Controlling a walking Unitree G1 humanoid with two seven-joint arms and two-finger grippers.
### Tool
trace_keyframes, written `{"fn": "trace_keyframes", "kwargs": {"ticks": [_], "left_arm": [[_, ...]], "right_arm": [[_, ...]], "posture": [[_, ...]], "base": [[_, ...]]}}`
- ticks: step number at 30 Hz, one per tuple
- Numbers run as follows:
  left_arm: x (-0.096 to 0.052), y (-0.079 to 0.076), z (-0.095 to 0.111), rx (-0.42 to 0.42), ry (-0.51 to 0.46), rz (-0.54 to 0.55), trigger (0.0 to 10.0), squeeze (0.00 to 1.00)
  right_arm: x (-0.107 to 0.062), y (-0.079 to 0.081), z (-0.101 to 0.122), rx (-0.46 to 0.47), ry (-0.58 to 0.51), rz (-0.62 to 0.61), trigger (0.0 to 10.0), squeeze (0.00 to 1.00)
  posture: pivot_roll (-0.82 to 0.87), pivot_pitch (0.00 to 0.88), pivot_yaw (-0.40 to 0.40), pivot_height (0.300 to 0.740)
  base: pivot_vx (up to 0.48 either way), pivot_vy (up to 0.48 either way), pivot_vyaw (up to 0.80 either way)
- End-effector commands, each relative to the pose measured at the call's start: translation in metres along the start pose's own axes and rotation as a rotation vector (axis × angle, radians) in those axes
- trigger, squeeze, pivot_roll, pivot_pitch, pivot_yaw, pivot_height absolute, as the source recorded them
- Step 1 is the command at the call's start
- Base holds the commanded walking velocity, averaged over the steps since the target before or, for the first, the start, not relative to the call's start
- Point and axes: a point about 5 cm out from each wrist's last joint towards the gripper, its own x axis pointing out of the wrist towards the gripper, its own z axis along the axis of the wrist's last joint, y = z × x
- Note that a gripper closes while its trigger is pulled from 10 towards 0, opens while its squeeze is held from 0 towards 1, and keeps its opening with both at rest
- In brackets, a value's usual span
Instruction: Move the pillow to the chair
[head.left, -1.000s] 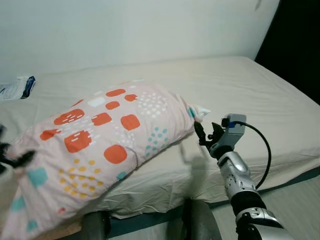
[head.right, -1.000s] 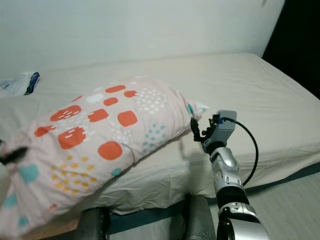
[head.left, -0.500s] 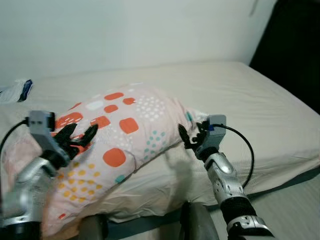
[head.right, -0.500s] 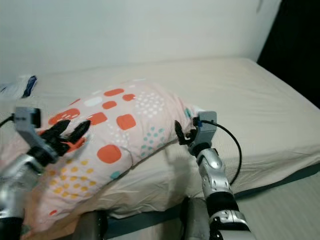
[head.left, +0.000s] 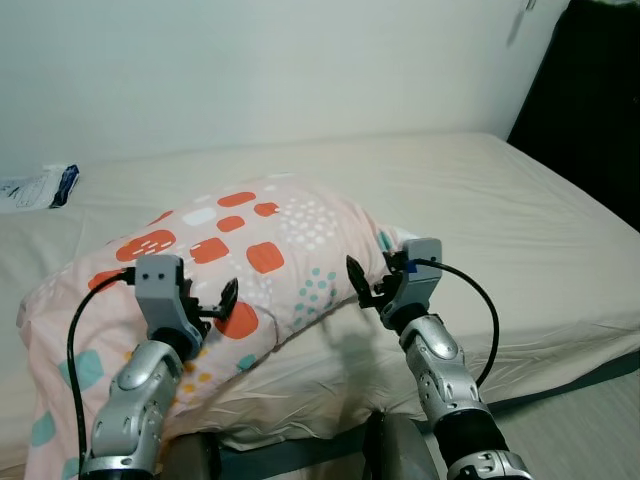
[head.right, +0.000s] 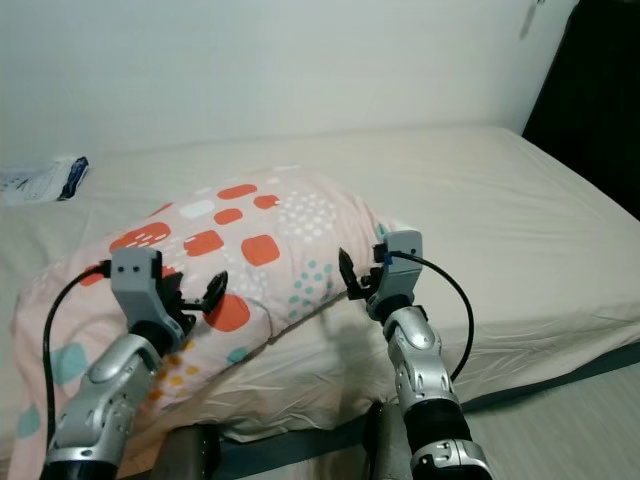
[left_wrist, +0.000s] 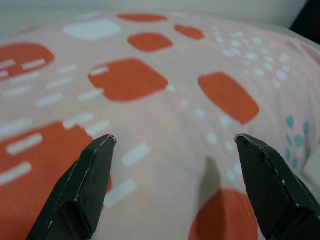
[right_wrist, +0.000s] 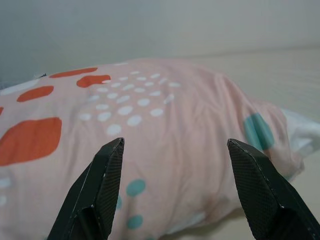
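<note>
The pale pink fabric pillow with orange, teal and white patches (head.left: 230, 260) lies ungrasped on the beige-sheeted bed (head.left: 520, 210), the left gripper (left_wrist: 172, 187) and right gripper (right_wrist: 175, 187) both spread wide just short of it, so grasp, lift and carry remain outstanding.

Pink pillow (head.left: 250, 250), orange and teal patches, lying on bed (head.left: 520, 220)

You've got open mattress (head.left: 520, 210) to the right of the pillow (head.left: 250, 240) and behind it, so both spread grippers, left gripper (head.left: 212, 302) and right gripper (head.left: 362, 283), can close in unblocked; just a packet (head.left: 40, 186) far back-left.
</note>
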Motion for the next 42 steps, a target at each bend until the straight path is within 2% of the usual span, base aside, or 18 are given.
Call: {"fn": "trace_keyframes", "kwargs": {"ticks": [1,11,16,22,42], "left_arm": [[-0.001,-0.002,-0.007,0.02,0.015,0.012,10.0,0.0],[-0.001,-0.003,-0.011,0.032,0.021,0.013,10.0,0.0],[-0.003,-0.002,-0.016,0.047,0.042,0.009,10.0,0.0],[-0.004,-0.001,-0.018,0.052,0.05,0.012,10.0,0.0],[-0.006,-0.003,-0.032,0.073,0.083,-0.001,10.0,0.0]], "right_arm": [[0.0,0.001,0.001,-0.002,0.004,0.004,10.0,0.0],[-0.002,0.001,0.0,-0.005,0.01,0.005,10.0,0.0],[-0.002,0.0,-0.006,-0.033,0.056,-0.014,10.0,0.0],[-0.002,-0.001,-0.005,-0.034,0.063,-0.012,10.0,0.0],[-0.005,0.004,-0.008,-0.022,0.077,0.03,10.0,0.0]], "posture": [[0.07,0.0,-0.095,0.6],[0.07,0.0,-0.097,0.61],[0.07,0.0,-0.096,0.61],[0.06,0.0,-0.096,0.62],[0.07,0.0,-0.104,0.685]], "base": [[0.0,0.0,0.0],[0.0,0.0,0.0],[0.0,0.0,0.0],[0.0,0.0,0.0],[0.0,0.0,0.0]]}}
